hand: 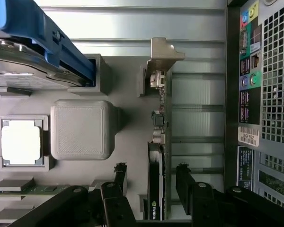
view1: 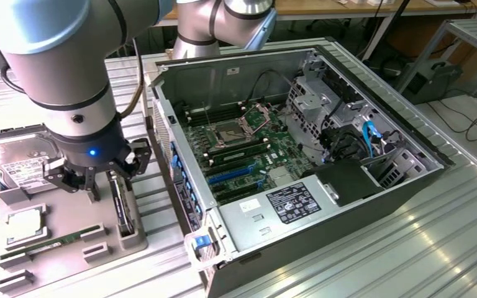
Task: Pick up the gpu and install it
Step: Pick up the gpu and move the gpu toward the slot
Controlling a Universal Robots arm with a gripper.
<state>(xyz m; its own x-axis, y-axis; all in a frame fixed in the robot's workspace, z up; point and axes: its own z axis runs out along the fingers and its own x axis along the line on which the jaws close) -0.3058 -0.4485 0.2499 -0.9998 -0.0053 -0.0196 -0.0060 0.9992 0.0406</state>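
Black gripper [hand: 151, 171] spread wide, straddling the gpu [hand: 155, 198] standing on edge in the grey tray [hand: 128, 118]

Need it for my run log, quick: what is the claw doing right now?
Claw: open, holding nothing, straddling the thin black rectangular card with pale metal bracket, which stands on edge in the grey tray.
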